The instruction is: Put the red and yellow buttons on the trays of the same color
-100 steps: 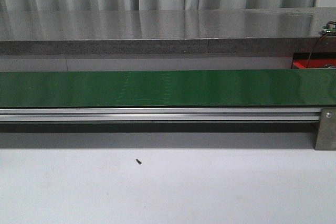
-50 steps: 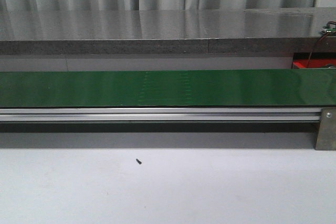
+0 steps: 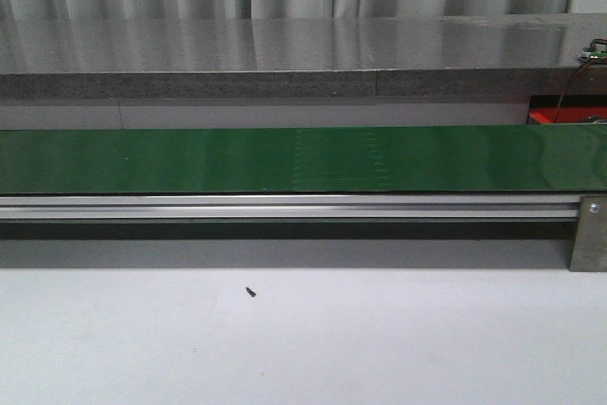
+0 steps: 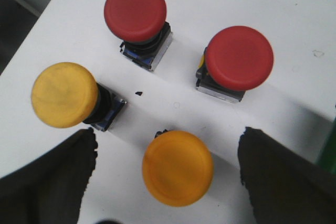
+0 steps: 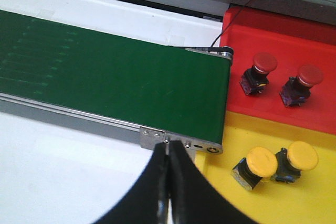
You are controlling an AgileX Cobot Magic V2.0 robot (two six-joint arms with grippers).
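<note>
In the left wrist view my left gripper [image 4: 167, 174] is open above a white table, its jaws either side of an orange-yellow button [image 4: 177, 167]. Another yellow button [image 4: 64, 95] and two red buttons [image 4: 135, 12] [image 4: 239, 57] stand beyond it. In the right wrist view my right gripper [image 5: 169, 156] is shut and empty, over the end of the green conveyor belt [image 5: 105, 77]. A red tray [image 5: 273, 40] holds two red buttons [image 5: 261, 66] [image 5: 304, 78]. A yellow tray [image 5: 294, 203] holds two yellow buttons [image 5: 260, 163] [image 5: 301, 157]. Neither gripper shows in the front view.
The front view shows the green conveyor belt [image 3: 303, 158] with its aluminium rail [image 3: 285, 207], a grey counter [image 3: 285, 54] behind it, white table in front with a small dark speck [image 3: 250, 292], and a corner of the red tray [image 3: 567, 116].
The faint pattern on the conveyor belt has shifted to the right, so the belt is running rightwards. Nothing else in the front view has moved.
</note>
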